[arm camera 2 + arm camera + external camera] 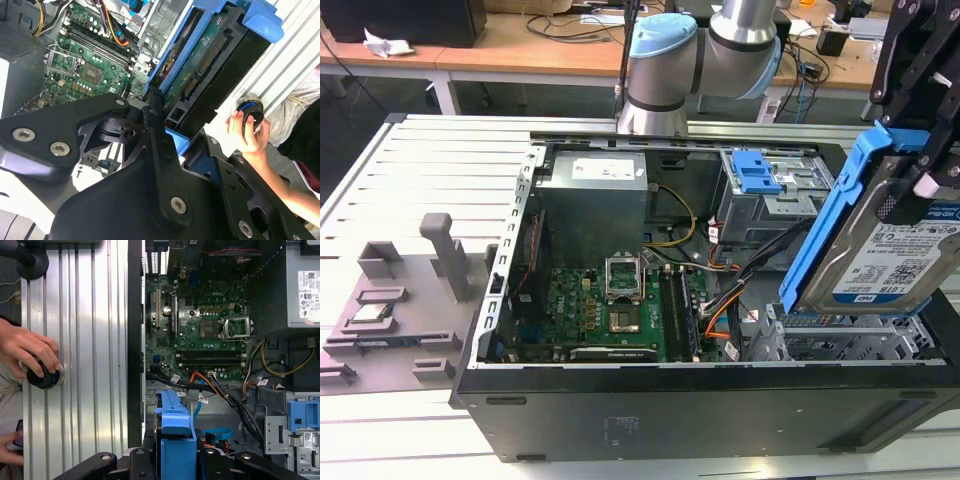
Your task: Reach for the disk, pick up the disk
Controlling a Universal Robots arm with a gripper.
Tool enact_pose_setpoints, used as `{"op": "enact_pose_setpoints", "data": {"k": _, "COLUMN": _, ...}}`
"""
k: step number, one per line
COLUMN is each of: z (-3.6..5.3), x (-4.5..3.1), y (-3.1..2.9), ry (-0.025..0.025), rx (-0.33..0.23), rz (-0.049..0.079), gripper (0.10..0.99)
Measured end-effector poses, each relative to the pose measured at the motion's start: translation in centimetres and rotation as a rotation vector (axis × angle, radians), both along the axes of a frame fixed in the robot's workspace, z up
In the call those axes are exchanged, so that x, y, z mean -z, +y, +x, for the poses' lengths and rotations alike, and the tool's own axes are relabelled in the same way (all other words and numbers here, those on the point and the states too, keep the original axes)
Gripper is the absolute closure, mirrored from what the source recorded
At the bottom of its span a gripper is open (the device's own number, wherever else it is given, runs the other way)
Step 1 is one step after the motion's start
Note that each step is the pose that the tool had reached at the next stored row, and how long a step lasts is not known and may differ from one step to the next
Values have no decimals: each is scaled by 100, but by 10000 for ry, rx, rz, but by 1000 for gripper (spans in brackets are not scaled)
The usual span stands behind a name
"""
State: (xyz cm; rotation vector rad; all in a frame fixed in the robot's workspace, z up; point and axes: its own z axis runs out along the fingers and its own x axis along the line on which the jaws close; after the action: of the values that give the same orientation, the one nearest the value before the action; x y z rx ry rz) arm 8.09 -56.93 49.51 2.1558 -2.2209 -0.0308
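Note:
The disk (885,250), a silver hard drive with a white-and-blue label in a blue plastic carrier (830,215), hangs tilted above the open computer case at the exterior view's right. My gripper (910,165) is shut on its upper edge, black fingers on either side. In the second wrist view the disk (210,55) shows edge-on with its green board, clamped in the gripper (180,122). In the first wrist view the blue carrier (175,440) sits between the fingers (137,462).
Below the disk are the drive bay (840,345), the motherboard (610,310), orange and black cables (740,290) and a drive cage with a blue latch (755,170). A grey fixture holding a CPU chip (370,312) lies at the exterior view's left. A person's hand (30,352) holds a black knob.

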Motion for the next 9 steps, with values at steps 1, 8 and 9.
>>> {"op": "enact_pose_setpoints", "data": {"k": 1, "z": 31, "x": 15, "y": 7, "ry": 7, "rx": 1, "rz": -1, "gripper": 722}}
{"op": "enact_pose_setpoints", "data": {"k": 8, "z": 121, "x": 137, "y": 54, "ry": 50, "rx": 0, "rz": -1, "gripper": 722}}
{"op": "enact_pose_setpoints", "data": {"k": 9, "z": 129, "x": 156, "y": 65, "ry": 55, "rx": 0, "rz": 0, "gripper": 722}}
